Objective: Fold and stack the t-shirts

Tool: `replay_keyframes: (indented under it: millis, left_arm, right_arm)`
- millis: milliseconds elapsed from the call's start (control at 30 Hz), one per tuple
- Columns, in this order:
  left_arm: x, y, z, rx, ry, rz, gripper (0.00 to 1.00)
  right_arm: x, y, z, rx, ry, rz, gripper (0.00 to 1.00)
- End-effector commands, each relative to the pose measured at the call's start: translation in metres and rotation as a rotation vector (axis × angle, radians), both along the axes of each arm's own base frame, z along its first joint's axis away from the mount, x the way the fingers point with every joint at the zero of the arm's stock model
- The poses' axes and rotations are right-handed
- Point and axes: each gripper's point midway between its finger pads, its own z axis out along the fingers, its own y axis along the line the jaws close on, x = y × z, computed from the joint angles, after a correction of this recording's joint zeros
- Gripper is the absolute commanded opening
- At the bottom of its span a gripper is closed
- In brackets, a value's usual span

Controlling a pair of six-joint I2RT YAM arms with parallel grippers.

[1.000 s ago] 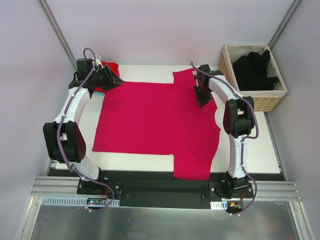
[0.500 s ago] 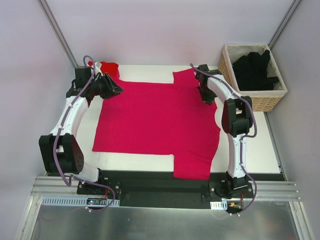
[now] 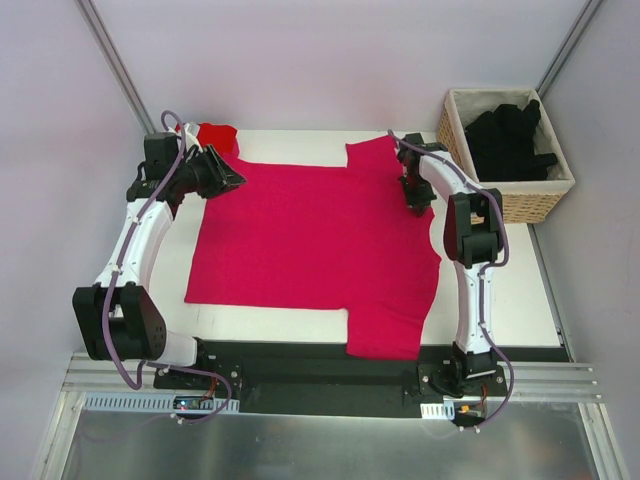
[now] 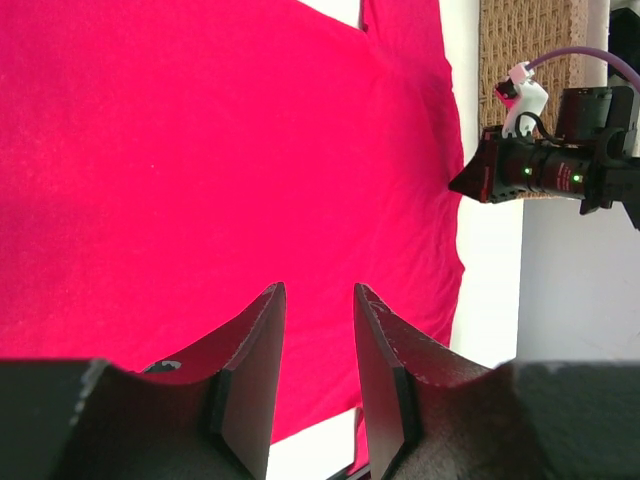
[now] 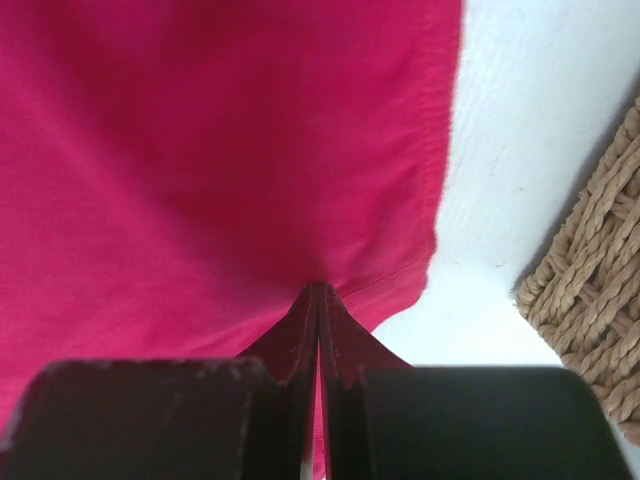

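Note:
A magenta-pink t-shirt [image 3: 310, 235] lies spread flat on the white table [image 3: 510, 290], sleeves at the far and near right. My left gripper [image 3: 238, 180] hovers at its far left corner, jaws open with nothing between them [image 4: 318, 290]; mostly pink cloth [image 4: 200, 150] shows below. My right gripper [image 3: 417, 203] is shut, its tips [image 5: 318, 288] resting on the far shoulder close to the neckline; I see no cloth between the jaws. A brighter red t-shirt [image 3: 217, 135] lies bunched behind the left arm. Several black t-shirts [image 3: 508, 140] fill the basket.
The woven wicker basket [image 3: 520, 195] stands at the far right corner, close to the right gripper [image 4: 545, 165]; its wall [image 5: 600, 260] shows beside the shoulder. Enclosure walls close in on both sides. A bare white strip runs along the table's right edge.
The left arm's elbow swung down and to the left, uncovering more of the red shirt. The right gripper slid slightly right toward the neckline's edge. The pink shirt kept its shape.

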Motion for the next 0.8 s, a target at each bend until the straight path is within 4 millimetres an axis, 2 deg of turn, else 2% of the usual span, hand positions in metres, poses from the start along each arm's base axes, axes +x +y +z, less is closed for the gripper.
replay_keyframes:
  millis: [0,200,600,767]
  left_arm:
    - [-0.008,-0.001,0.013,-0.015,-0.024,-0.010,0.33]
    - [-0.008,-0.003,0.020,-0.040,-0.021,0.001,0.33]
    - [-0.025,-0.003,0.042,-0.054,-0.042,0.032,0.34]
    - [-0.031,0.000,0.043,-0.045,-0.037,0.048,0.34]
  right_arm:
    - [0.007,-0.013,0.008,0.030,-0.011,-0.046,0.01]
    - [0.011,-0.030,0.013,-0.046,0.004,-0.018,0.01]
    - [0.028,-0.045,-0.001,-0.039,0.002,-0.034,0.01]
    - [0.028,-0.031,0.011,0.054,-0.043,-0.050,0.01]
